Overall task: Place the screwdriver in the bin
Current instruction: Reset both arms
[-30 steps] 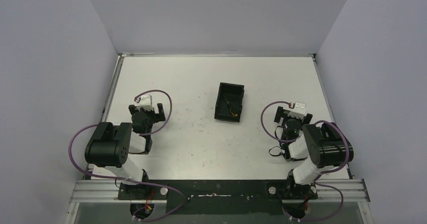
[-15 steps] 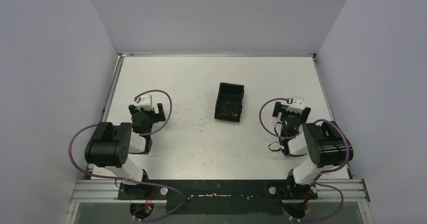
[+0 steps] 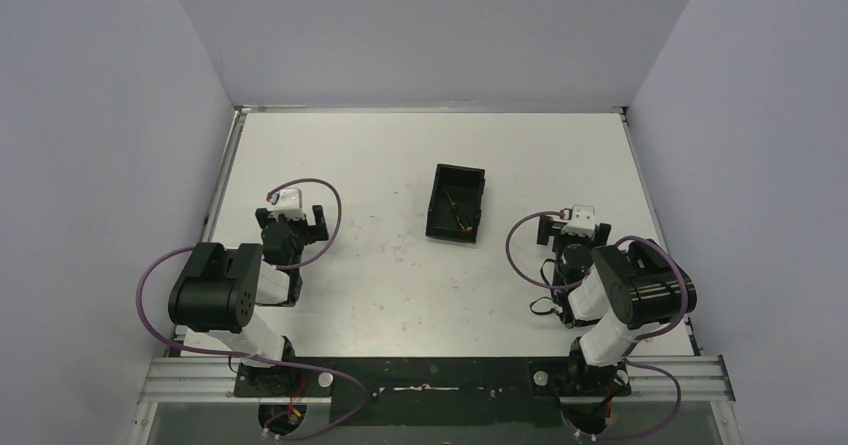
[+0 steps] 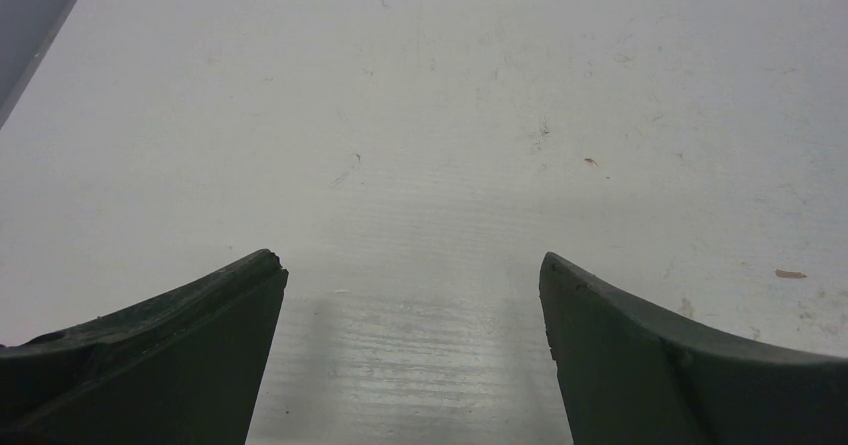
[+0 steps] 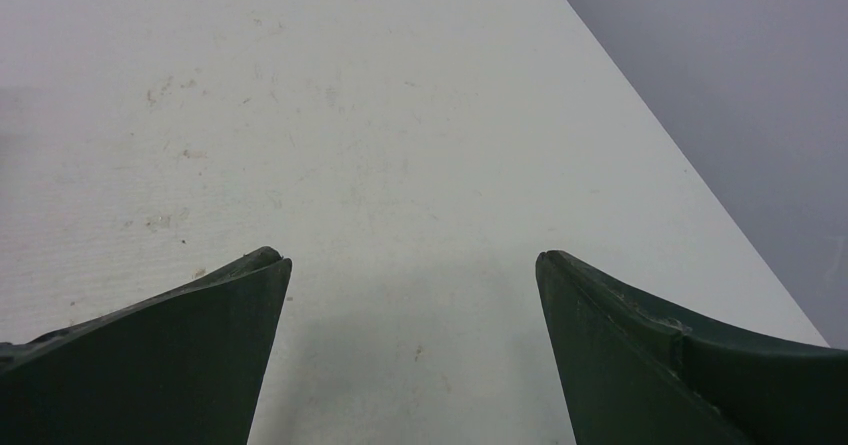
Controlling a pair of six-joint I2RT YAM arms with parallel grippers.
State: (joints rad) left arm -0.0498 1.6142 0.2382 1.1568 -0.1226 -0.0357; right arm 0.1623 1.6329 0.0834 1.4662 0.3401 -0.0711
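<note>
The black bin (image 3: 438, 205) stands near the middle of the white table in the top view. The screwdriver (image 3: 461, 214) lies inside it, its orange-yellow handle toward the near end. My left gripper (image 3: 291, 212) is open and empty at the left, well apart from the bin. My right gripper (image 3: 574, 219) is open and empty to the right of the bin, folded back near its base. The left wrist view shows open fingers (image 4: 160, 350) over bare table. The right wrist view shows open fingers (image 5: 170, 350) over bare table. Neither wrist view shows the bin or screwdriver.
Grey walls enclose the table on the left, back and right. The table's right edge (image 5: 680, 175) runs close to my right gripper. Purple cables (image 3: 325, 205) loop around both wrists. A metal rail (image 3: 430, 377) runs along the near edge.
My right gripper has drawn back toward its base, moving nearer and slightly left. The left arm, bin and screwdriver have not moved.
</note>
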